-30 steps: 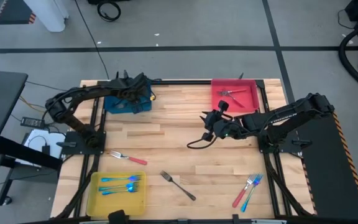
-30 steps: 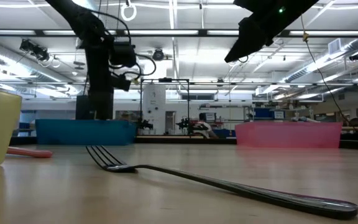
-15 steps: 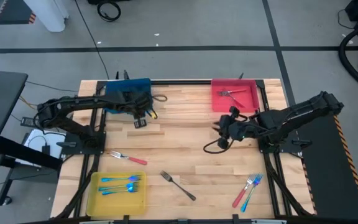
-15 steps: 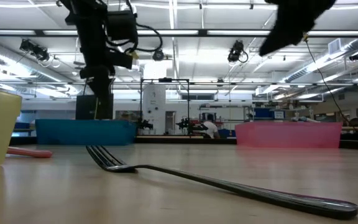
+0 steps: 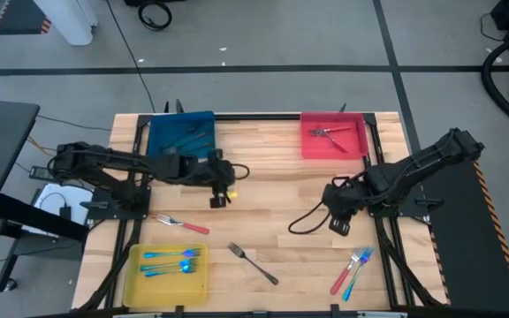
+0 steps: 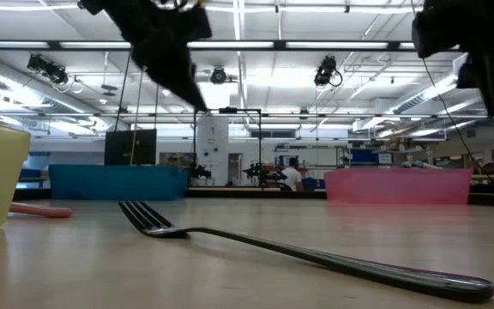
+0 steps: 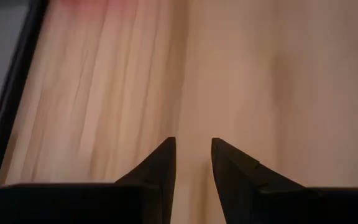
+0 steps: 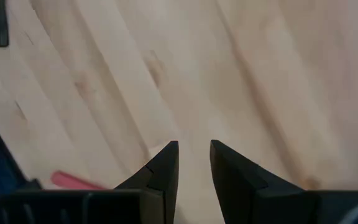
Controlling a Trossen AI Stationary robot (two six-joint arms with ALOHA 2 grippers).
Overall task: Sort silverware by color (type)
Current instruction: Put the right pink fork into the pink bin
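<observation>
My left gripper hangs open over bare wood near the table's middle, nothing between its fingers. My right gripper hangs open over the right half, also with nothing in it. A red-handled fork lies flat at the left and a grey fork at the near middle. A red and a blue fork lie side by side at the near right. Blue forks lie in the yellow tray. Dark utensils lie in the blue tray, and others lie in the red tray.
The blue tray stands at the far left and the red tray at the far right. A black cable loops out over the wood from my right arm. In the right wrist view a red handle lies close by. Bare wood lies between the arms.
My left gripper has swung from over the blue tray toward the near edge and the table's middle. My right gripper has gone from beside the red tray toward the near right and has tipped to point down. Nothing on the table has moved.
</observation>
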